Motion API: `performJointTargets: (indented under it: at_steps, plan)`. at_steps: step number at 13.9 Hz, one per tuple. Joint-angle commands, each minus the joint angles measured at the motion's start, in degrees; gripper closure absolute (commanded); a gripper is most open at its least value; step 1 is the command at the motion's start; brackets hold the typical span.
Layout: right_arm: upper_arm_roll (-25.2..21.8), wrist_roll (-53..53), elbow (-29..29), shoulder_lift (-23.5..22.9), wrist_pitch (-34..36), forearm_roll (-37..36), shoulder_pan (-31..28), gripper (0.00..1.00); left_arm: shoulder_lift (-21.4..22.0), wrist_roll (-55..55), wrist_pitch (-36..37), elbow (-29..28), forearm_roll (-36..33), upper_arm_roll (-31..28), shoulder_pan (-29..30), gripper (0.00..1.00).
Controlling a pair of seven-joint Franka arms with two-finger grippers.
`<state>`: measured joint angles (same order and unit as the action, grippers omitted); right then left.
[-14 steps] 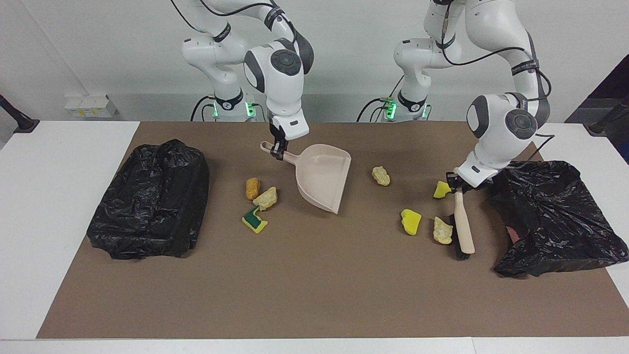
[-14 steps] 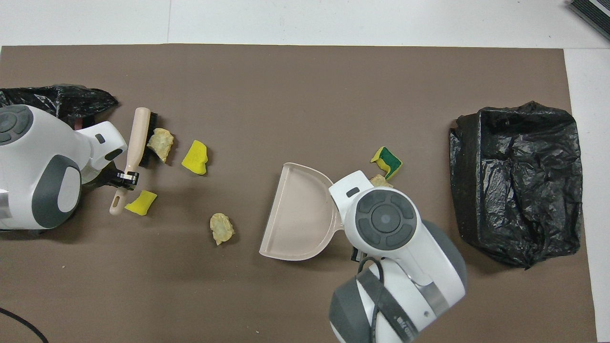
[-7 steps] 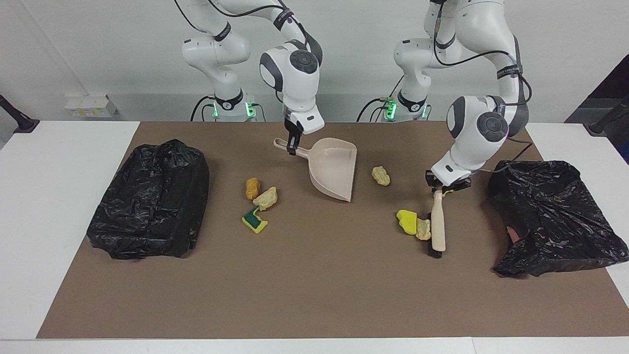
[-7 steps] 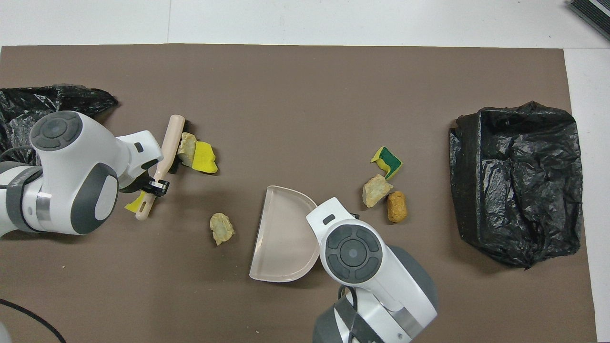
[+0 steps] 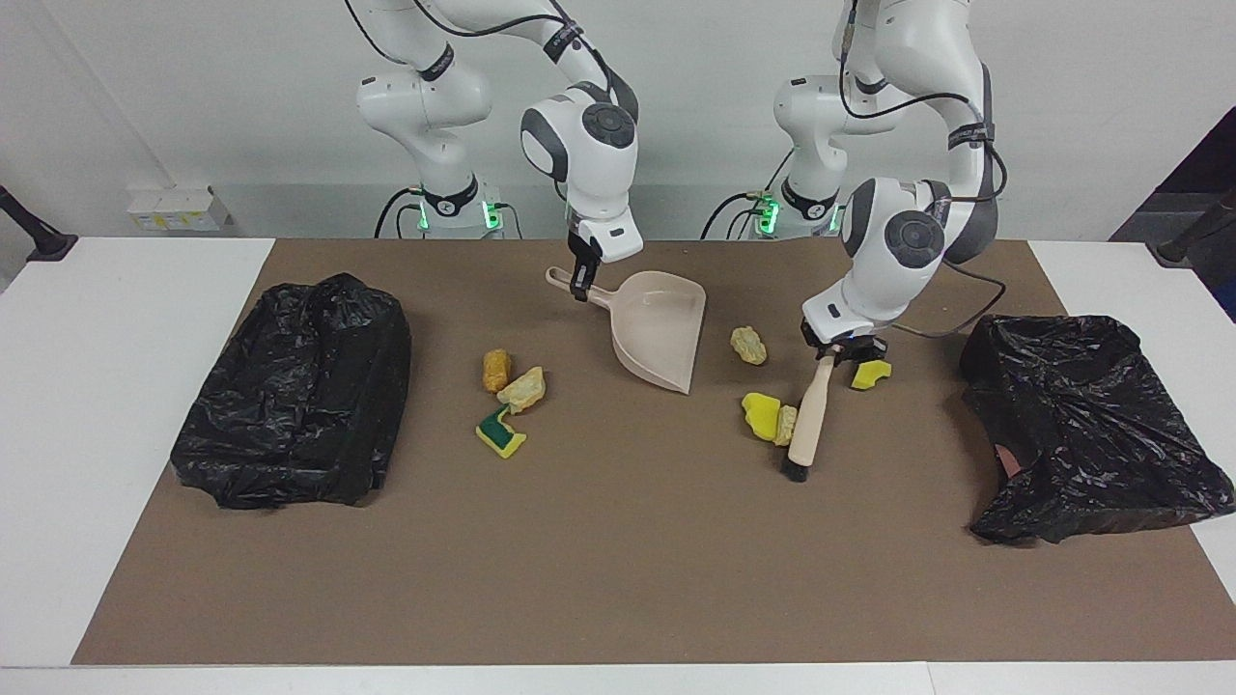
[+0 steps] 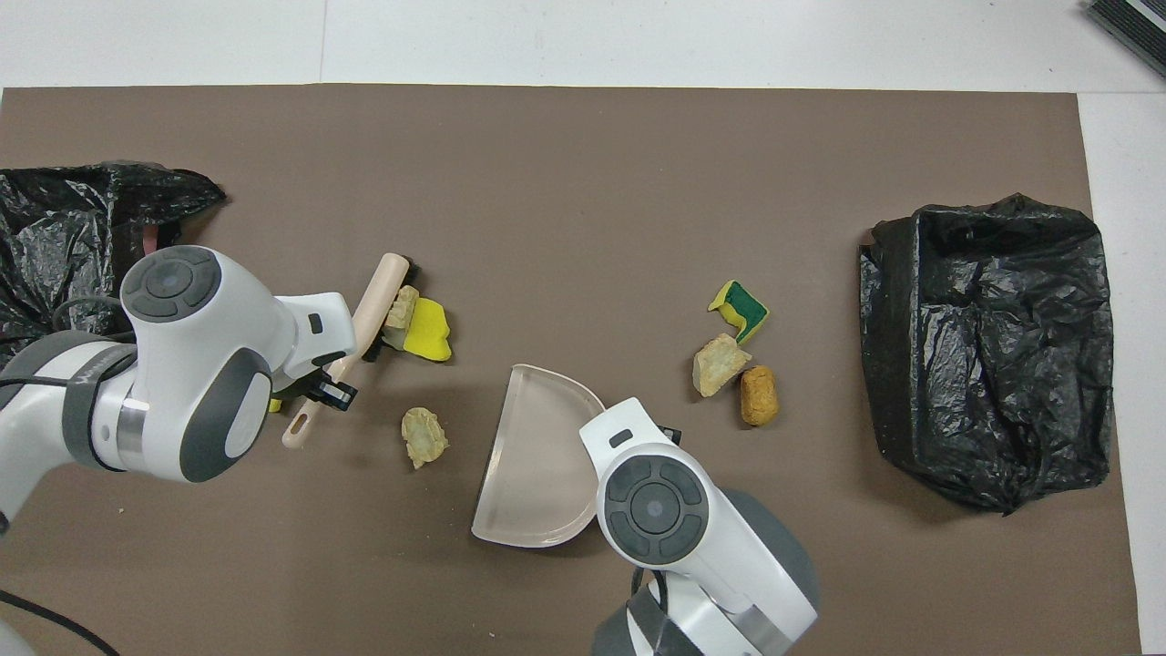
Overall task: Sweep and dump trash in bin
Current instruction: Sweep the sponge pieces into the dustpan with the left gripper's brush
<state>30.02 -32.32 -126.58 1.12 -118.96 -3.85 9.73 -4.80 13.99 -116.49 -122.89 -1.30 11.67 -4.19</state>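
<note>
1. The right gripper (image 5: 580,287) holds the dustpan (image 5: 660,329) tight by its handle.
2. The left gripper (image 5: 836,351) grips the brush (image 5: 807,422), pushing two trash bits (image 5: 767,416). Next, sweep them into the pan.

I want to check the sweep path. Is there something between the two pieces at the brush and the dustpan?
Only one pale lump lies on the mat in the gap. The left hand holds the brush against the yellow bit and tan chunk; the right hand holds the dustpan.
</note>
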Motion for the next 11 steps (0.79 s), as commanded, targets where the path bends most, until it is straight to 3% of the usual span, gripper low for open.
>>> performJointTargets:
  at_steps: [1, 4, 7, 9, 11]
  plan:
    - [0.8, 4.4, -4.4, 3.5, -4.3, 0.2, 0.3, 1.00, 3.0, -1.2, 3.8, -2.2, -0.5, 4.1, -0.1, 1.00]
    - [1.1, 5.1, -4.6, 3.8, -3.9, 0.2, 0.3, 1.00, 4.1, -9.4, 6.0, -2.6, -0.5, 11.6, 0.0, 1.00]
    - [1.1, 5.2, -4.6, 3.9, -3.6, 0.2, 0.3, 1.00, 8.5, -11.9, 9.1, -5.1, 0.5, 18.7, 0.3, 1.00]
    - [1.1, 5.2, -4.6, 3.8, -3.6, 0.2, 0.3, 1.00, 10.6, -12.3, 15.0, -4.3, 9.7, 18.9, 0.4, 1.00]
    - [1.0, 5.1, -4.6, 3.8, -3.6, 0.2, 0.3, 1.00, 13.6, -12.2, 16.6, -4.1, 11.9, 18.4, 0.6, 1.00]
